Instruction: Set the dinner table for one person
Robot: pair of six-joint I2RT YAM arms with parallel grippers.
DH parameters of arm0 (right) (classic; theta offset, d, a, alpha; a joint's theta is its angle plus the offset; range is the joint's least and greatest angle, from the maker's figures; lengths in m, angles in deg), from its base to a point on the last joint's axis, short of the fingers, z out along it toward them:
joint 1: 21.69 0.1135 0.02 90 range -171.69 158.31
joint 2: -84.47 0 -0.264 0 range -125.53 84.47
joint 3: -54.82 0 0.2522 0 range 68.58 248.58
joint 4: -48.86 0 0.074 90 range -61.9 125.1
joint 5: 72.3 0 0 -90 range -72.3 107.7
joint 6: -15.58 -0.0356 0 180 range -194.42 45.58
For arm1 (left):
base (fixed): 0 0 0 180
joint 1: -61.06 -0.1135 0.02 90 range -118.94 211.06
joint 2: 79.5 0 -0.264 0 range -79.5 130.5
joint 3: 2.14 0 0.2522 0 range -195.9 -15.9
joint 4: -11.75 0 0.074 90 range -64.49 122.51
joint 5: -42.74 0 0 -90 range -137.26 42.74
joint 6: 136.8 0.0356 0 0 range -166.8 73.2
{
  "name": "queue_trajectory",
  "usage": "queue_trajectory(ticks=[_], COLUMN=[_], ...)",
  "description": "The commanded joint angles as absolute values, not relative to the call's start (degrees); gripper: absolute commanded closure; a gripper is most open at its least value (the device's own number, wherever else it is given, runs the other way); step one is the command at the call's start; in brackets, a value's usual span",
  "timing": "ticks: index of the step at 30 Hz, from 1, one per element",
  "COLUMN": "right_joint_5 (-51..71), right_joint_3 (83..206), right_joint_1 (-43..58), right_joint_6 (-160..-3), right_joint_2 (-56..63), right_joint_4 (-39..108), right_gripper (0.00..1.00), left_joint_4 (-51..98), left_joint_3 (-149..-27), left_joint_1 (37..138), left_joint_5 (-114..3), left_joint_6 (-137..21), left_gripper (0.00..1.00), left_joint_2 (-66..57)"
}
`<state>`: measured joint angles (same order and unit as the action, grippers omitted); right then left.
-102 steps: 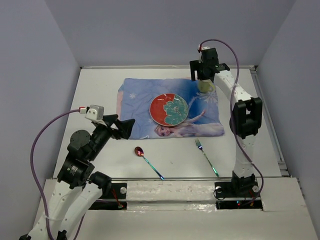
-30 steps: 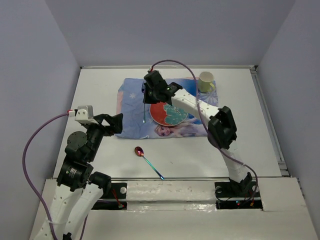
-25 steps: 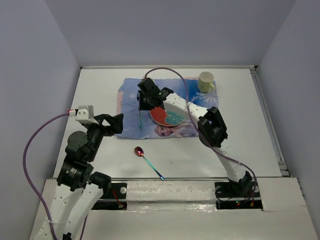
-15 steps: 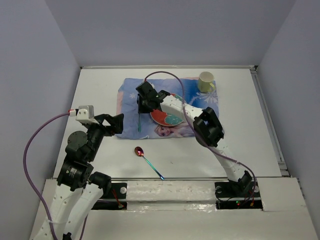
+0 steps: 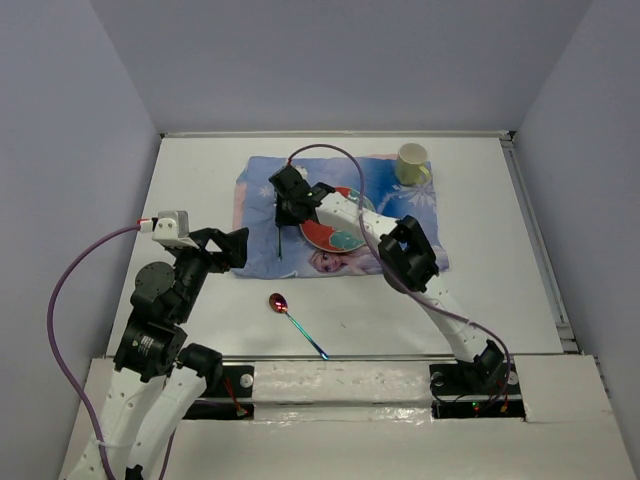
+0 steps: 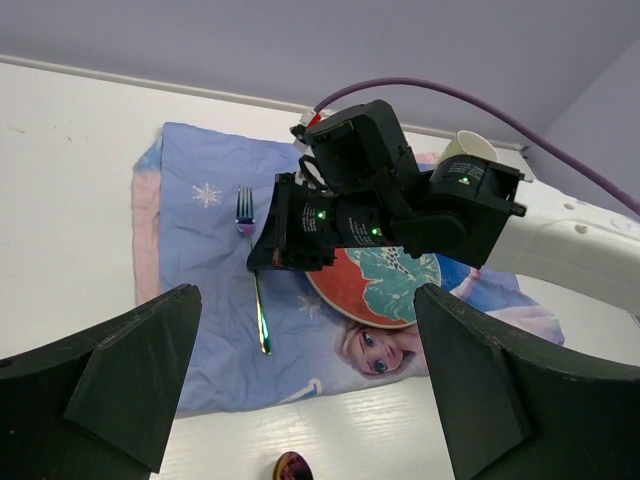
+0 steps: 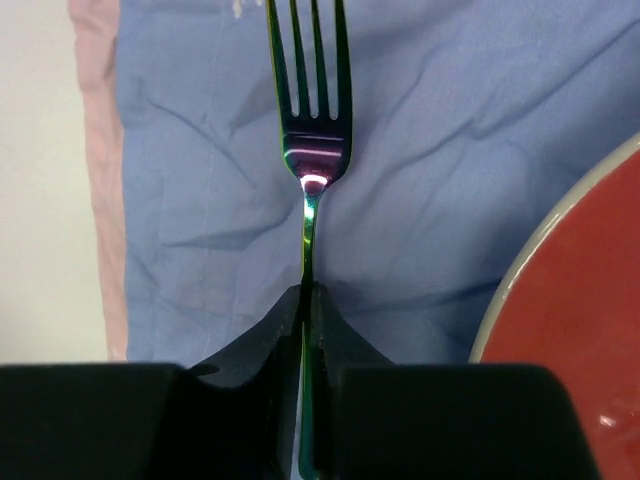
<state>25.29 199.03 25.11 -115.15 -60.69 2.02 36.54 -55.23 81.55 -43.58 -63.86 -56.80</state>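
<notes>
The white tabletop [image 5: 200, 170] carries a blue placemat [image 5: 260, 190], with a red plate [image 6: 385, 290] on it and a pale cup [image 5: 411, 162] at its far right corner. My right fingers [image 7: 270, 335] clench the fork [image 7: 312, 150] by its handle, just left of the plate. A spoon [image 5: 290, 312] lies nearer. My left fingers [image 6: 120, 370] are spread wide apart.

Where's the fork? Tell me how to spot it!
Find the big white table, then the blue princess placemat on it. Left of the red plate, the right gripper pinches a thin shiny fork by its handle. Its prongs set it apart from the round-headed spoon, which lies off the mat, nearer the arms.
</notes>
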Motion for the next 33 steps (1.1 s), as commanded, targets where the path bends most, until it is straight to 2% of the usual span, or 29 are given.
queue_trajectory(ticks=[1,4,11,12,18,19,23,29,33], right_joint_5=[26.75,26.58,23.94,23.68,21.21,21.3,21.21,27.63,28.5], right_joint_3=[202.78,203.49,200.42,197.63,174.1,163.78,142.39,130.21,131.24], right_joint_1=[24.63,24.63,25.24,25.94,32.09,33.23,40.25,49.58,50.99], right_joint_6=[-114.32,-114.14,-112.12,-111.77,-104.92,-103.0,-100.79,-101.92,-102.63], right_joint_2=[-62.22,-61.87,-52.57,-50.81,-31.58,-28.76,-15.67,-11.77,-15.8], right_joint_4=[1.7,1.7,4.41,5.29,17.85,21.87,27.18,23.67,22.62], right_gripper=[0.76,0.63,0.54,0.49,0.49,0.5,0.51,0.5,0.5], left_joint_4=[34.21,34.21,34.21,34.21,34.39,34.39,34.04,33.69,33.6], left_joint_3=[-55.97,-55.97,-56.06,-56.06,-56.06,-55.98,-55.97,-55.97,-55.89], left_joint_1=[81.36,81.28,81.36,81.36,81.28,81.28,81.19,80.58,79.78], left_joint_5=[-44.01,-44.01,-43.92,-44.01,-43.31,-43.31,-43.92,-44.54,-44.63], left_joint_6=[-64.03,-64.03,-63.68,-63.76,-63.41,-63.41,-63.5,-63.41,-63.41], left_gripper=[0.01,0.01,0.02,0.02,0.02,0.02,0.02,0.02,0.02], left_joint_2=[-56.12,-55.94,-55.68,-55.42,-56.12,-56.29,-56.38,-56.29,-56.47])
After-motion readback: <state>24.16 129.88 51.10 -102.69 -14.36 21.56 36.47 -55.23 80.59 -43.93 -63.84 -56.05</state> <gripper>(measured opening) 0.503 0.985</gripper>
